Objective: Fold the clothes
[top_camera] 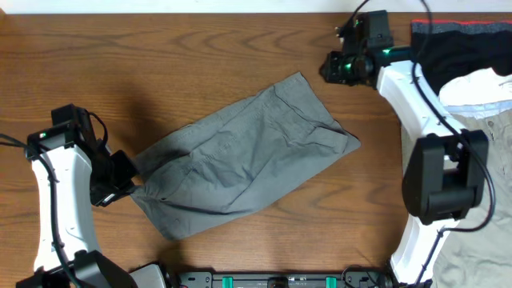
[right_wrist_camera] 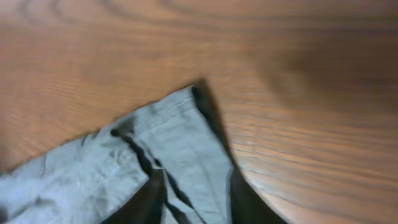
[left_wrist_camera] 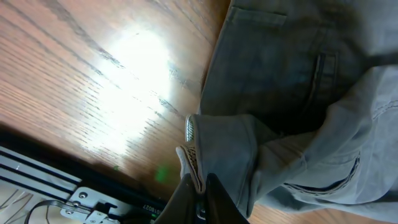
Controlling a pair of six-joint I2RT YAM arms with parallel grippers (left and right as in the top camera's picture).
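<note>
Grey shorts (top_camera: 248,152) rumpled on wooden surface (top_camera: 160,56), left claw (top_camera: 126,178) clenched on their edge, right claw (top_camera: 332,67) seemingly released, blurred, near far corner

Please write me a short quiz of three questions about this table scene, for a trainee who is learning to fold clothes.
1. True or false: the left claw is shut on an edge of the medium-grey cotton shorts.
2. What lies at the right edge of the brown wooden table? A) a heap of other clothes B) a toolbox C) a plate
3. Fill in: in the overhead view, the right claw is apart from the shorts, near their ______ corner (upper or lower).

Key: 1 true; 2 A; 3 upper
</note>
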